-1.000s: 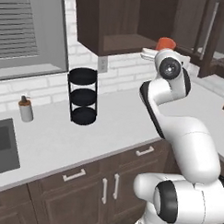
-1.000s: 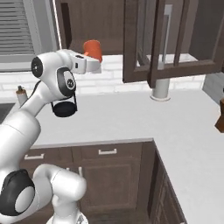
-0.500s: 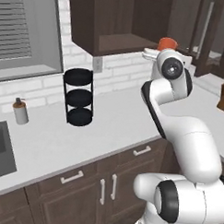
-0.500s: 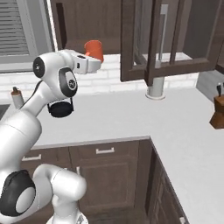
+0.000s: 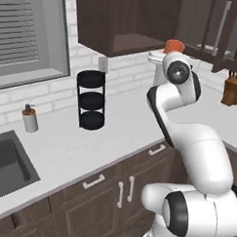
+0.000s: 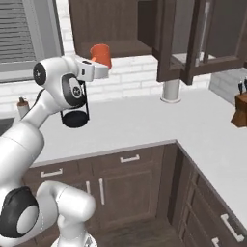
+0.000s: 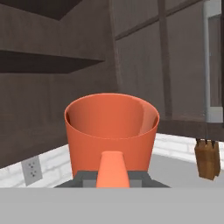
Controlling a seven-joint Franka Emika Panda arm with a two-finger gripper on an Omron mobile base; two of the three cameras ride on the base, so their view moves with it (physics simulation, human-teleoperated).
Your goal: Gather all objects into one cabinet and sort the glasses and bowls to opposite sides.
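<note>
orange mug: bright orange, upright, mouth open and empty inside, handle facing the hand camera (so you look right over it into the cup)
where it is: up in the air well above the table, level with the cabinet's bottom shelf, in front of the opening
cabinet: dark-brown wood wall unit, door swung open, glass panes in a frame, vertical silver bar handle
cabinet inside: what shows of the bottom shelf is bare
</note>
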